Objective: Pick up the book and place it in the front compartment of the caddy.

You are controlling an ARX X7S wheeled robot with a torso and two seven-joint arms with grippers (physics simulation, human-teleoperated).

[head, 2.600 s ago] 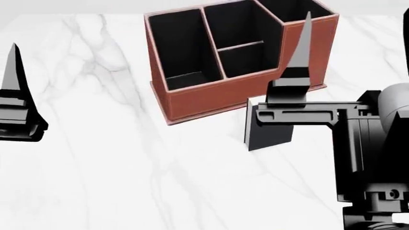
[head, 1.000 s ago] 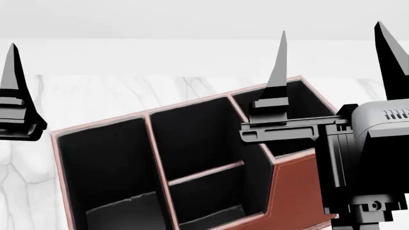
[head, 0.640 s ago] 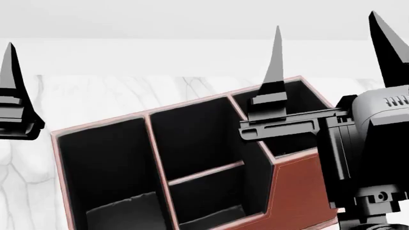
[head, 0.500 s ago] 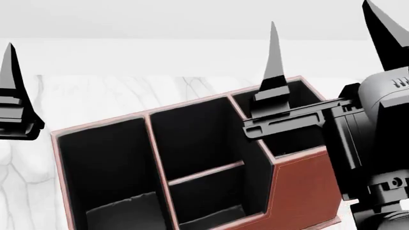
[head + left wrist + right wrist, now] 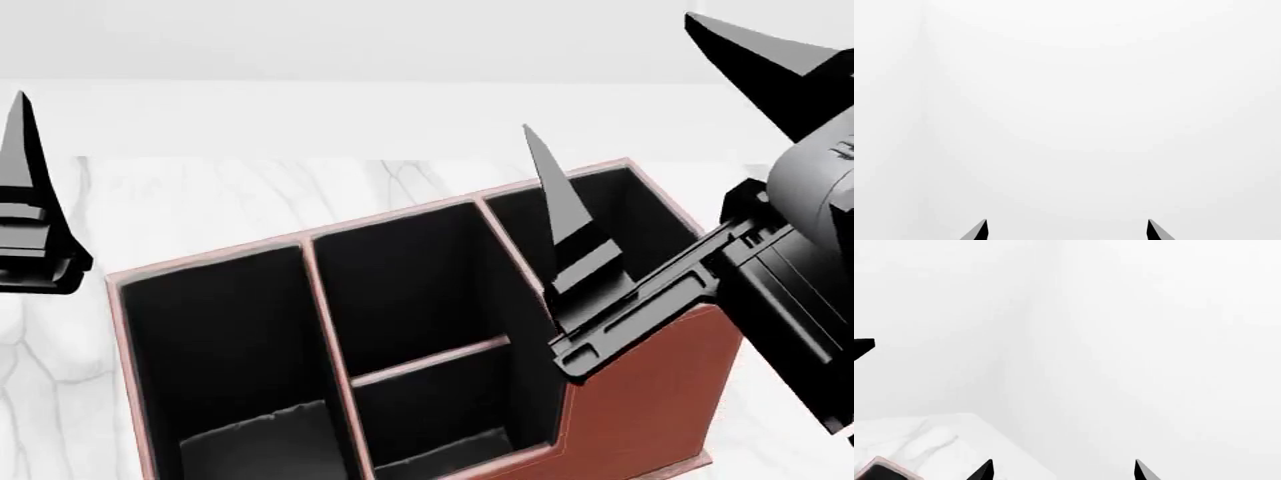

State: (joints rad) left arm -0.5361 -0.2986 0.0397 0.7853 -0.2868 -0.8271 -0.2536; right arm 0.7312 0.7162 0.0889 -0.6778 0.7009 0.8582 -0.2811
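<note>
**Right arm tilted over caddy, book not in sight**

Left gripper [image 5: 27,190] hangs at the far left of the head view, above the marble worktop [image 5: 240,200]; only one dark finger shows there. Left wrist view gives two finger tips set well apart against plain white, nothing between them.

Caddy [image 5: 641,400] fills the middle: reddish-brown walls, pale rims, black-lined cells, all open-topped.

Right gripper [image 5: 641,130] leans over the caddy's right-hand cell, its fingers spread wide, one slanting down near the divider, the other up at the frame edge. Nothing pinched.

The book appears in no view; possibly inside a cell, but black lining hides any outline.
</note>
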